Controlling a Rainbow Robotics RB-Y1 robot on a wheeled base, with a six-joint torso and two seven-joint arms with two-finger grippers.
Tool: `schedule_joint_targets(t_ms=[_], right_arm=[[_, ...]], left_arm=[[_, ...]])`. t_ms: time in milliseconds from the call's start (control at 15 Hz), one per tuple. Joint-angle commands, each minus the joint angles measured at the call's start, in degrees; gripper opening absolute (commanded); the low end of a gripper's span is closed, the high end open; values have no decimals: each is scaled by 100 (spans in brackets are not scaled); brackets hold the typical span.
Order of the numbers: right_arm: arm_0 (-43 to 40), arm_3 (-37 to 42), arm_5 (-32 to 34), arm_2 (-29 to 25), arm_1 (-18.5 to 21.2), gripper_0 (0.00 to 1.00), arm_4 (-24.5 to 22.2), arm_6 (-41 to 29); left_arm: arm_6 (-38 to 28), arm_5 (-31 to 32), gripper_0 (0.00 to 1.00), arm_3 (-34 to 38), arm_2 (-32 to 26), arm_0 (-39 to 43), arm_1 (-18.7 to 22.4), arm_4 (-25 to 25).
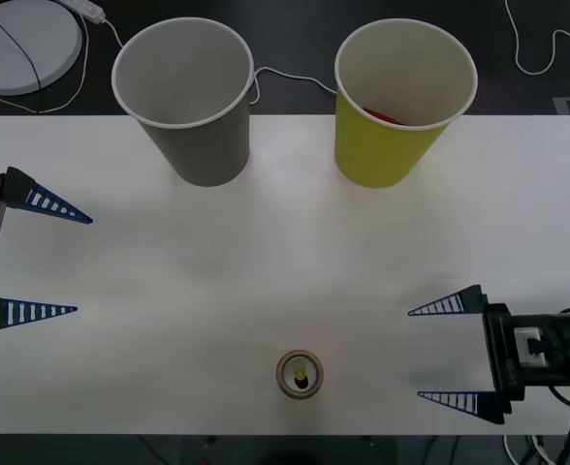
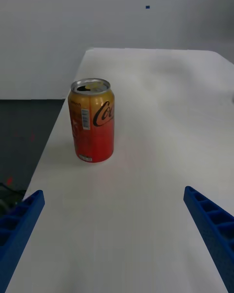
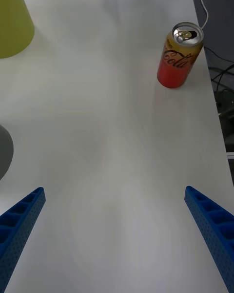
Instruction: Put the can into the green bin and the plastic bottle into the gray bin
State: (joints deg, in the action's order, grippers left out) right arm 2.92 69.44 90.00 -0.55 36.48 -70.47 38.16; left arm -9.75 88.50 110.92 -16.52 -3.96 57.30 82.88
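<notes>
**Can waits at the front edge, both end effectors open**

The can (image 1: 299,374) stands upright at the lower centre of the front view, close to the near edge of the worktop (image 1: 285,252), with nothing touching it. At the lower right of that frame the right end effector (image 1: 448,354) points toward the can, its two blue fingers spread wide and holding nothing. At the left edge the left end effector (image 1: 47,260) is also wide open and empty, well apart from the can.

The gray bin (image 1: 183,97) is at the upper left and the green bin (image 1: 404,102) at the upper right, both upright at the far side of the worktop. Something red shows inside the green bin; what it is cannot be told.

The step in hand seems to be the approach to the can. The next move probably calls for the right end effector to go forward until its fingers stand on both sides of the can, then to close.

The right wrist view shows the orange-red body and its label, which the front view, seeing the gold top from above, does not give.
</notes>
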Motion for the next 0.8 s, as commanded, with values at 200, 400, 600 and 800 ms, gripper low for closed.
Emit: schedule_joint_targets(t_ms=[200,400,600,800], right_arm=[[156,-370,-26,450,-343,100,157,165],[191,-379,-378,714,-545,100,183,262],[191,-379,-756,978,-721,100,227,359],[244,-379,-1186,1303,-862,100,227,420]], left_arm=[[0,0,100,0,0,0,0,0],[0,0,100,0,0,0,0,0],[0,0,100,0,0,0,0,0],[0,0,100,0,0,0,0,0]])
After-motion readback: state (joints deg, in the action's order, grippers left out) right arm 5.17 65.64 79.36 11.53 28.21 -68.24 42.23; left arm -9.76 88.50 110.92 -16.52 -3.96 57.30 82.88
